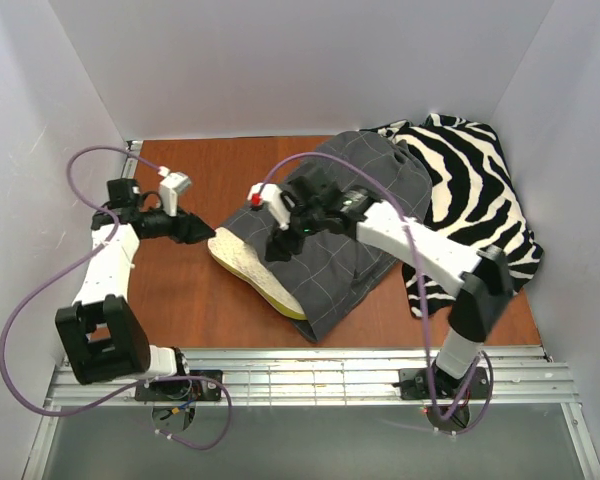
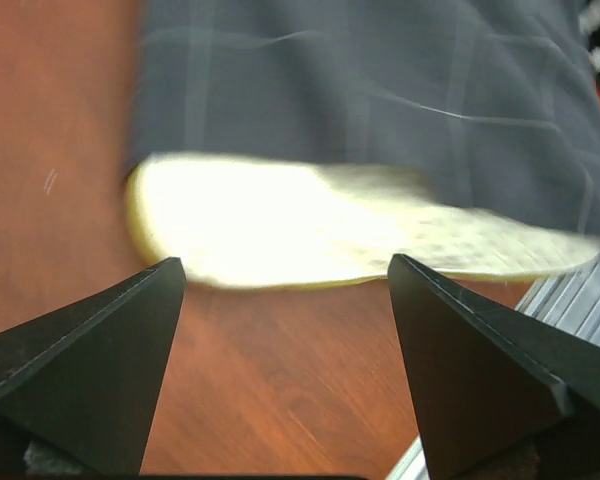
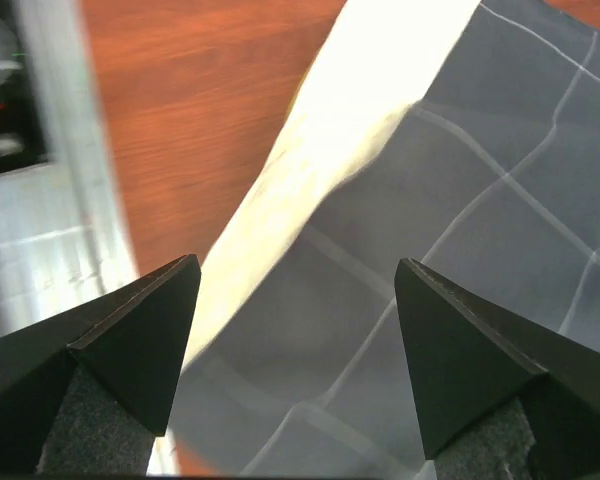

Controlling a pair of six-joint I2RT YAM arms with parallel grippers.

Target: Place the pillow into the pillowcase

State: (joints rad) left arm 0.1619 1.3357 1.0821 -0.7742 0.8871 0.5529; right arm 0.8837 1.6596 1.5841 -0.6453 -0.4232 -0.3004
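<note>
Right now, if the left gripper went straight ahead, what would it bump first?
Probably the pillow, its cream end poking out of the pillowcase, just ahead of the open left gripper; depth is unclear.

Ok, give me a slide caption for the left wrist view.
Open left gripper faces the pillow, its end sticking out of the grey pillowcase on the wooden table.

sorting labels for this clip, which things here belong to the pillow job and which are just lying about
Part of the job:
pillow, one end still sticking out
pillowcase, dark grey, covering most of the pillow

Just lying about:
zebra-striped fabric, on the right, partly under the pillowcase
</note>
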